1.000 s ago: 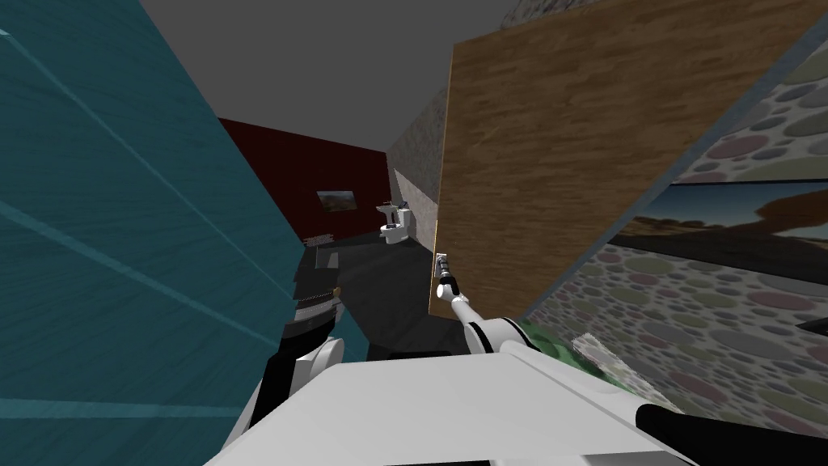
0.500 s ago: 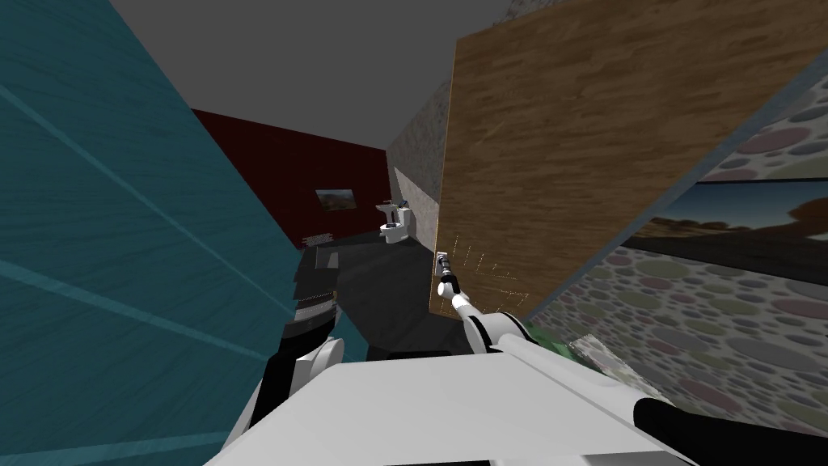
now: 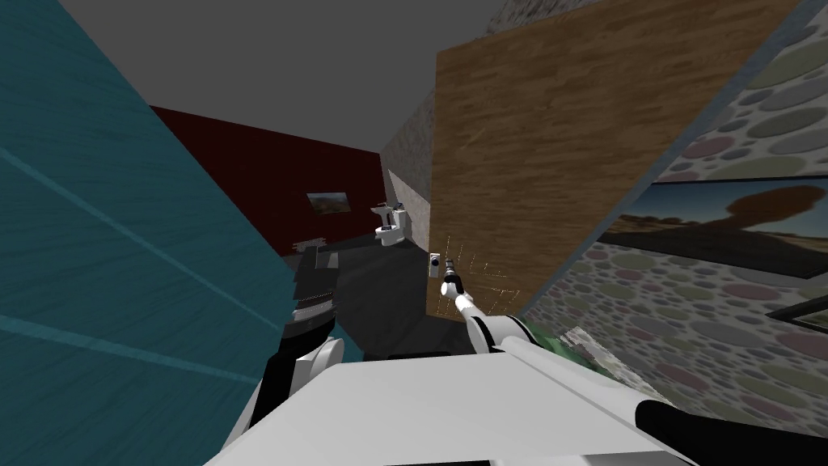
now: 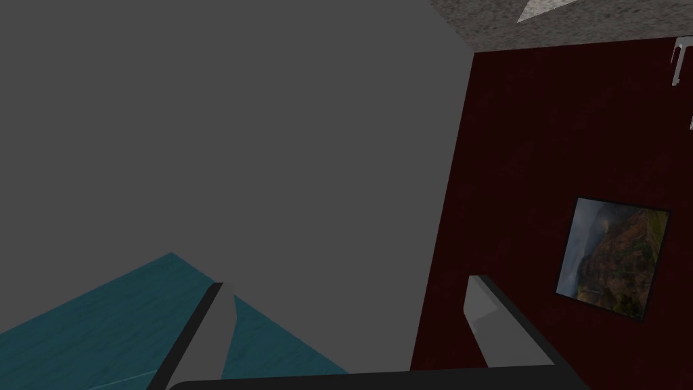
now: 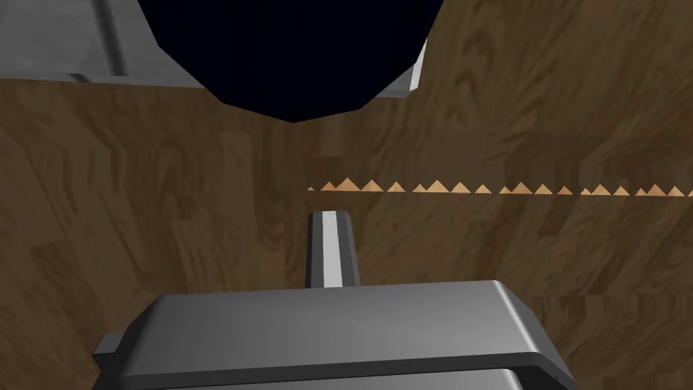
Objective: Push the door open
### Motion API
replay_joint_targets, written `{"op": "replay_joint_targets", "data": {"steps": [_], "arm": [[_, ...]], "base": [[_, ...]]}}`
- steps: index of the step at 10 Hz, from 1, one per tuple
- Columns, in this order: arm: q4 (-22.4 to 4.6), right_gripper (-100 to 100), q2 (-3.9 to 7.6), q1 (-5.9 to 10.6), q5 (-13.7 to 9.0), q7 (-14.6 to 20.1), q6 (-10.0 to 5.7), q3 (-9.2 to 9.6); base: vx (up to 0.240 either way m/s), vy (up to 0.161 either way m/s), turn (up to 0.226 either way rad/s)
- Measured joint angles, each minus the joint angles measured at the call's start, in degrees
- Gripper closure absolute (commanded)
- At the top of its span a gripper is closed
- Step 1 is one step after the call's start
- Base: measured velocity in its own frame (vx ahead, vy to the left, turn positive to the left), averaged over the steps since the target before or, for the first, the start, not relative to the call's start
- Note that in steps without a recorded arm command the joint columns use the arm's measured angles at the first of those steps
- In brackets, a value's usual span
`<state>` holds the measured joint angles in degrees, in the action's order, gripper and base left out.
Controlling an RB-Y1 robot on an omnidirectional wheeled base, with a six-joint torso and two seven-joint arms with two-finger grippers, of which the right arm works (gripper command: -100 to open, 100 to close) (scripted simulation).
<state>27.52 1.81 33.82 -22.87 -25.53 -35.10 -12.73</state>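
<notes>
Right pincer (image 3: 449, 267) clenched, empty, tips at wooden door (image 3: 550, 162), one o'clock, near its free edge. Risk: thin blades slide off that edge, push lost. Left pincer (image 4: 348, 318) released, idle at ten o'clock.

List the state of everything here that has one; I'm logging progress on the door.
Door: partly open, room beyond visible.
Right gripper: jaws shut, tip close to the door near its handle.
Left gripper: jaws open, holding nothing.
</notes>
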Motion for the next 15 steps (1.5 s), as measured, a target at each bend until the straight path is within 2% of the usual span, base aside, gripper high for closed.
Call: {"op": "replay_joint_targets", "data": {"steps": [4, 6, 9, 11, 15], "arm": [[2.71, -100, 0.36, -1.34, 3.95, 2.30, 2.07, -1.61], [3.50, -100, 0.03, -1.76, 6.08, 3.73, 2.76, -2.44], [4.91, -100, -1.18, -2.42, 9.18, 5.81, 4.01, -3.67], [7.00, -100, -2.96, -3.59, 11.07, 6.72, 5.09, -4.42], [5.94, -100, -3.89, -2.98, 12.59, 8.14, 5.03, -5.03]], "base": [[-0.022, -0.069, -0.089], [-0.052, -0.007, -0.062], [-0.104, 0.073, -0.039], [-0.134, 0.132, 0.006], [-0.124, 0.151, 0.027]]}}
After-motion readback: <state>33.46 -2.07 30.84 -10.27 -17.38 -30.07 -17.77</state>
